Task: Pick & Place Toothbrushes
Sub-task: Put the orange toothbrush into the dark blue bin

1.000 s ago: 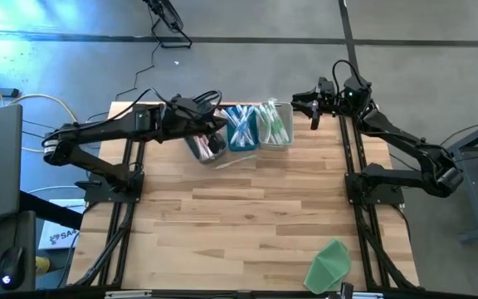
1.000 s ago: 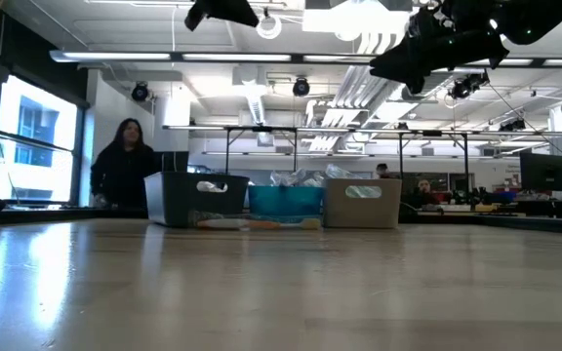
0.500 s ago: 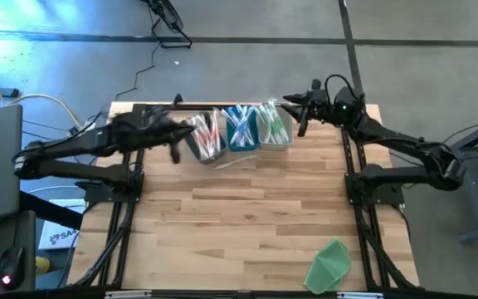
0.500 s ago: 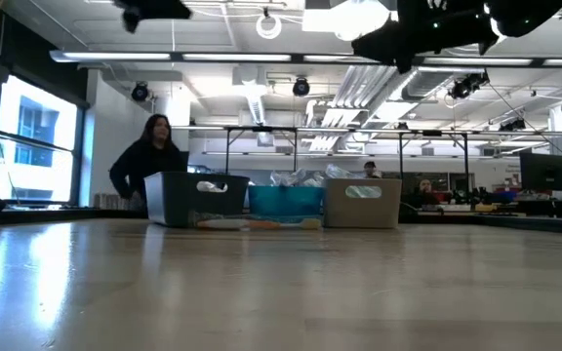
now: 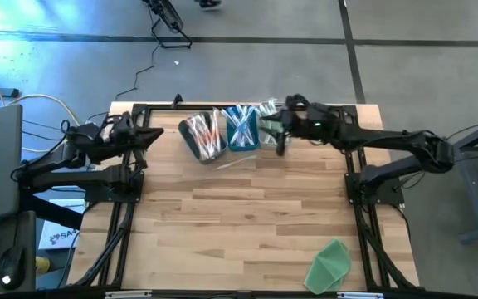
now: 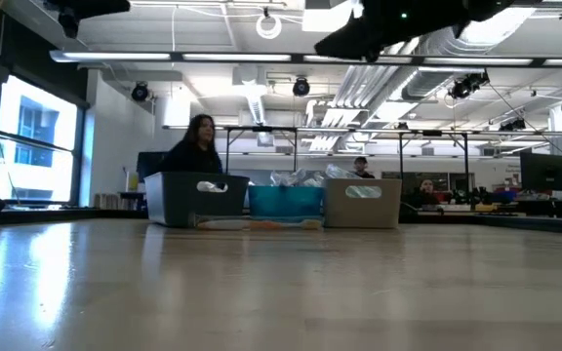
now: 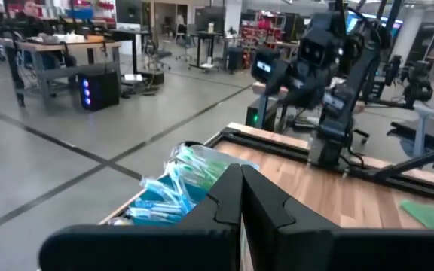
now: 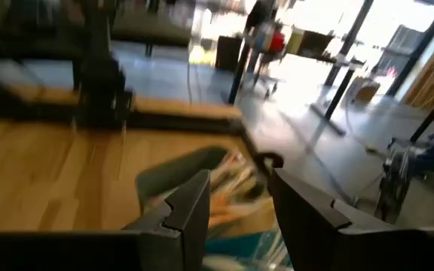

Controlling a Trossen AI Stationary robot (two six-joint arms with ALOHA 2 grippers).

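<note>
Left tool (image 5: 154,134) sits at about 10 o'clock on the desk (image 5: 247,224), fingers pressed together and carrying nothing, as its wrist view shows; it waits well apart from the bins.

Toothbrushes (image 5: 208,133) stand bundled in three bins in a row at 12 o'clock, along the far edge; dark grey bin (image 5: 194,146) on the left holds pink/orange and white ones; teal bin (image 5: 242,144) in the middle holds light blue ones; pale bin (image 5: 274,142) on the right holds green ones, partly hidden by the arm; one loose brush seems to lie on the wood just in front of the bins, too small to be sure.

Handling, as a guess: thin stiff plastic sticks; very light; smooth and likely slippery; crossed and leaning on each other, so lifting one may drag its neighbours; best taken across the handle near mid-length or at the upper end that pokes above the rim, not at the bristle head.

Right tool (image 5: 282,141) hangs over the pale bin at about 1 o'clock; fingers spread part way, nothing between them in its wrist view.

Materials: desk is light wood planks with a matte grain; bins are rigid plastic with rounded corners and cut-out handles (low view); green cloth-like sheet (image 5: 330,263) lies flat and crumpled at 5 o'clock, well apart.
</note>
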